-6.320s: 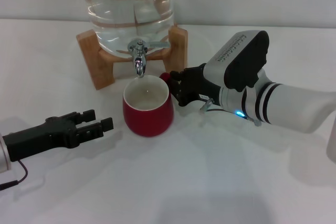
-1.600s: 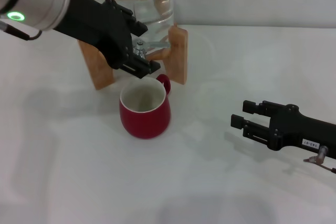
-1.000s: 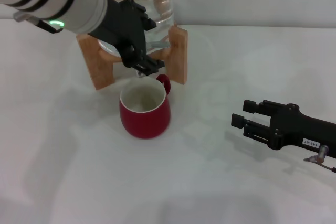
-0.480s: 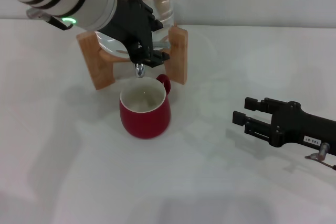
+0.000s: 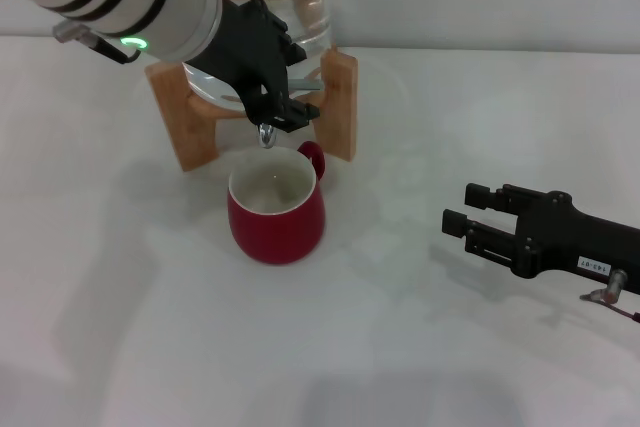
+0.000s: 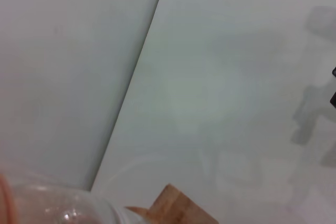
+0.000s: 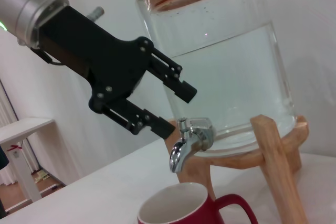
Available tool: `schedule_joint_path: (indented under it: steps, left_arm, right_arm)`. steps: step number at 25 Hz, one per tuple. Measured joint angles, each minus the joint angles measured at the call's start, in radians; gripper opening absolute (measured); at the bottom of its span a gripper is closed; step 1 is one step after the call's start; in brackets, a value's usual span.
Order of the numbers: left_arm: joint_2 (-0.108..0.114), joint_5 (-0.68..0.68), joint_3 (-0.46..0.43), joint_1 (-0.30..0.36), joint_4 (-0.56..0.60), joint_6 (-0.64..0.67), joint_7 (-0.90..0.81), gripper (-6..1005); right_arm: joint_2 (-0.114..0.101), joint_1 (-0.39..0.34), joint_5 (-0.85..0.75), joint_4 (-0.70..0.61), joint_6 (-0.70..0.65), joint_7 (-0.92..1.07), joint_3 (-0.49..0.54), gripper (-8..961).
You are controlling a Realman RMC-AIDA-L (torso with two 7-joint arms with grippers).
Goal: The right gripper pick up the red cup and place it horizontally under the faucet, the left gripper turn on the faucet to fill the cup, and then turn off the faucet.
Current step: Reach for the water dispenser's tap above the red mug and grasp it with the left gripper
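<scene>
Right end effector hovers above the worktop, fingers spread wide, holding nothing. Farther in, the cup stands upright beneath the faucet. Left end effector, fingers apart, is right at the faucet, fronting the jar.

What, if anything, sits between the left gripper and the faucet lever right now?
Nothing visible. The left gripper is open at the faucet, its fingers straddling the top of the tap. The red cup sits below the spout, clear of them.
</scene>
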Motion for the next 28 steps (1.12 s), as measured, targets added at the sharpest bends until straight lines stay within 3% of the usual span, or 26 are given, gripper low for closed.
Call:
schedule_joint_path:
  steps: [11,28]
  left_arm:
    - [0.001,0.011,-0.032,-0.059,-0.077,0.011,-0.026,625]
    - [-0.002,0.008,0.002,-0.105,-0.171,0.034,-0.033,628]
  right_arm:
    - [-0.001,0.004,0.000,-0.001,0.004,0.002,0.000,527]
    - [-0.006,0.006,0.000,-0.009,0.024,0.003,-0.002,527]
